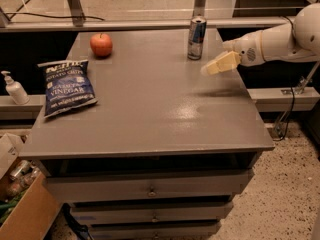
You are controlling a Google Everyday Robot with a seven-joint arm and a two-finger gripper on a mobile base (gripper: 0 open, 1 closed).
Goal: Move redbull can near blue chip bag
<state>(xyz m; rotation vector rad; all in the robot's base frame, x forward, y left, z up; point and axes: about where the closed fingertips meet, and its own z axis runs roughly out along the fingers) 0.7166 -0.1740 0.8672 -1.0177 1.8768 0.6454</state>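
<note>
Gripper: the cream-coloured two-finger gripper (216,65) on the white robot arm (280,39) hangs above the right rear part of the table, tip angled down and to the left. It is spread wide; nothing is seen in it.

Redbull can: the slim blue-and-silver metal redbull can (196,37) stands upright near the back edge of the table, just left of the gripper tip and apart from it.

Table: the flat grey-topped table (150,119) sits over a stack of grey drawers (150,189).

Apple: a round red apple (101,44) rests at the rear left, well apart from the can.

Blue chip bag: the dark blue crinkly blue chip bag (66,86) with white "VINEGAR" lettering lies flat near the left edge, in front of the apple and well apart from the can.

Surroundings: a white pump bottle (14,89) stands on a ledge to the left; a brown cardboard box (25,209) sits on the floor below.

Progress: by my reading, the task is barely begun. The can is not yet grasped and sits far from the bag. Left to do: close in on the can, grip it, carry it leftward across the top and set it down beside the bag.
</note>
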